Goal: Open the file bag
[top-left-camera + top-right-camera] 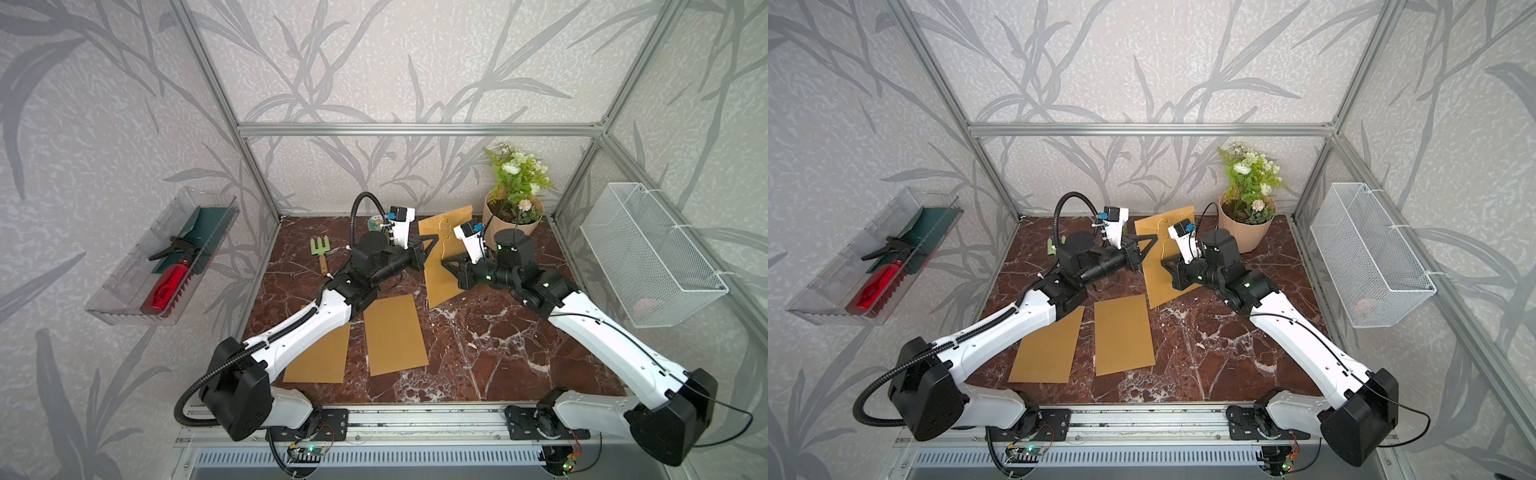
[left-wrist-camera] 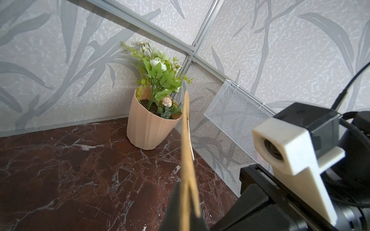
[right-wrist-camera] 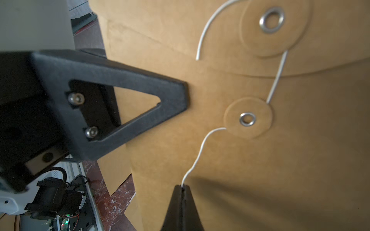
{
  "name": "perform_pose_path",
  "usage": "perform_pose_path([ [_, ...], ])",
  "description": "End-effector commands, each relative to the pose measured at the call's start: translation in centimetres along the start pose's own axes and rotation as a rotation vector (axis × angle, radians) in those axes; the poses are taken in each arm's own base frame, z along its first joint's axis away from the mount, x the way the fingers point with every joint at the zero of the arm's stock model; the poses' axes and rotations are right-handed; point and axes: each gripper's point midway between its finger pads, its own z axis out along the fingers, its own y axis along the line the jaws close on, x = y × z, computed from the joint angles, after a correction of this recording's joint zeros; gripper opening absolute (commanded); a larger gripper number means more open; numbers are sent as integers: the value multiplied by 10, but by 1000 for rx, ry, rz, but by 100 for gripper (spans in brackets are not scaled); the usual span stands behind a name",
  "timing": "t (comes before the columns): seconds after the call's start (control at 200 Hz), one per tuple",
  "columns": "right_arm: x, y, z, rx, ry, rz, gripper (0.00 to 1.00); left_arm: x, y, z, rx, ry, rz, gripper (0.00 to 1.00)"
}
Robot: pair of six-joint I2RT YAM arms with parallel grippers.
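Note:
The file bag (image 1: 440, 274), a brown kraft envelope, is held tilted up off the marble table (image 1: 478, 340) at the back centre in both top views (image 1: 1160, 286). My left gripper (image 1: 430, 243) is shut on its left edge; the left wrist view shows the bag edge-on (image 2: 187, 144) between the jaws (image 2: 185, 192). In the right wrist view, a white string (image 3: 200, 152) runs from the lower disc (image 3: 247, 119) with its metal eyelet into my right gripper (image 3: 182, 188), which is shut on it. The string also links to the upper disc (image 3: 271, 19) on the flap.
Two more kraft envelopes (image 1: 395, 332) (image 1: 320, 357) lie flat near the front, one partly under the left arm. A flower pot (image 1: 513, 216) stands at the back right, a green garden fork (image 1: 321, 251) at the back left. A mesh basket (image 1: 648, 257) and a clear tray (image 1: 166, 286) hang on the side walls.

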Motion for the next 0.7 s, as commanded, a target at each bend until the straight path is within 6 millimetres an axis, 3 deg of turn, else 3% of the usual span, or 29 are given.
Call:
perform_pose_path([
  [0.0,-2,1,-8,15,-19,-11,0,-33,-15,-8,22,-79,34,0],
  [0.695,5,-18,-12,120,27,-23,0,-39,-18,-22,19,-93,62,0],
])
